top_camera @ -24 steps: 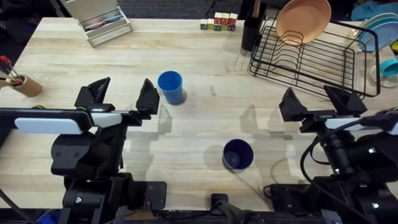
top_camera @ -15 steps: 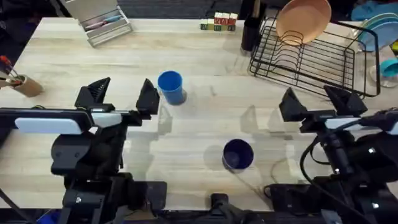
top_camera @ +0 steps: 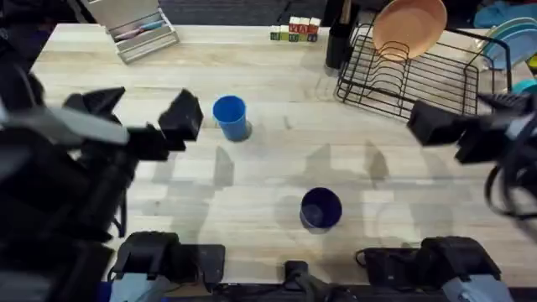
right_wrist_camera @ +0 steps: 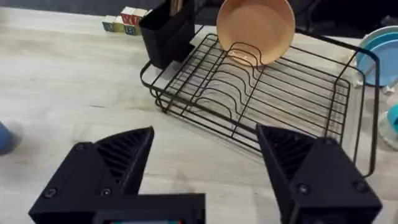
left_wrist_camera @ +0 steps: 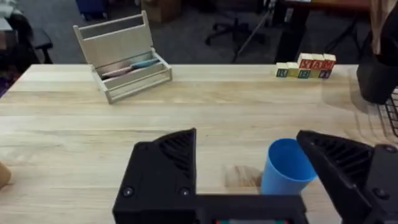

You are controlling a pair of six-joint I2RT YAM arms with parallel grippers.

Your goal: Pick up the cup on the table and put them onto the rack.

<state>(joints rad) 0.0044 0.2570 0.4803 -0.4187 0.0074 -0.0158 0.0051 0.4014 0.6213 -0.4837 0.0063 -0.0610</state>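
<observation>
A light blue cup (top_camera: 230, 117) stands upright at the table's middle left. A dark blue cup (top_camera: 320, 208) stands upright nearer the front, at centre. The black wire rack (top_camera: 419, 88) sits at the back right, with an orange plate (top_camera: 409, 25) in its slots. My left gripper (top_camera: 143, 113) hangs open, raised just left of the light blue cup. In the left wrist view that cup (left_wrist_camera: 286, 168) shows beside one finger, untouched by my left gripper (left_wrist_camera: 249, 171). My right gripper (top_camera: 468, 117) is open and empty at the rack's front edge. The right wrist view faces the rack (right_wrist_camera: 273, 93) past my right gripper (right_wrist_camera: 208, 171).
A grey tray organiser (top_camera: 134, 25) stands at the back left. Letter blocks (top_camera: 294, 32) and a black utensil holder (top_camera: 338, 38) sit just left of the rack. Blue plates (top_camera: 512, 38) lie beyond the rack's right end. Bare tabletop lies between the two cups and the rack.
Both arms have risen toward the camera. The left gripper shifted left and back. The right gripper moved right and back, up to the rack. Neither cup has moved.
</observation>
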